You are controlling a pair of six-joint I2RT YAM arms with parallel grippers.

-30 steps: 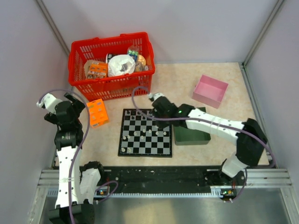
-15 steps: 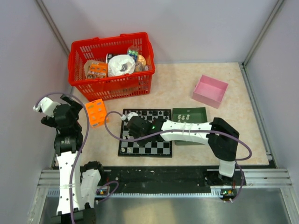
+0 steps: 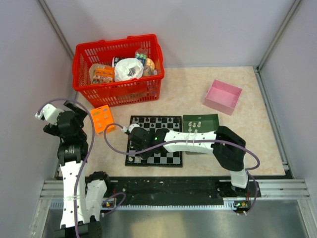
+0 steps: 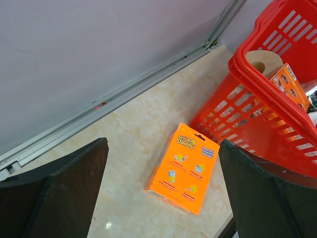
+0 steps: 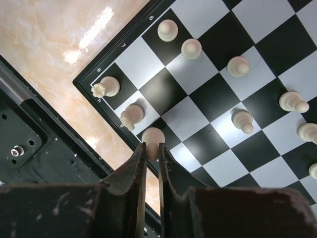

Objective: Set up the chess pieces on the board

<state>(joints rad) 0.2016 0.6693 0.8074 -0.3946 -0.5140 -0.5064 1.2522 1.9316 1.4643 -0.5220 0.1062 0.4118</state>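
Right wrist view has the action: the right fingers (image 5: 152, 148) are squeezed almost together on the head of a pale white bishop (image 5: 152, 136), holding it at the outer row of the flat black-and-white checkered board (image 5: 198, 115), right by the black border. I can't tell whether its base is down on the square. Just beside it in that same edge row stand two more pale white chess pieces (image 5: 131, 116), one of them in the corner square, and further pale figures dot the squares beyond, each upright and apart from its neighbours. From the top external view, the right arm reaches across the board (image 3: 171, 157), its fingers (image 3: 137, 140) low over the left side. The board lies flat on the marbled beige bench (image 3: 188, 89), touching a dark green rectangular tray (image 3: 213, 124) on its right, with a few pale pieces inside that tray. A pink open box (image 3: 223, 96) sits farther back to the right. Over on the left wrist view, the left fingers (image 4: 163, 148) are spread wide with nothing between them, raised above the bench. An orange cardboard sponge box (image 4: 183, 168) lies flat below them, just beside a red plastic shopping basket (image 4: 257, 99) filled with packaged goods.
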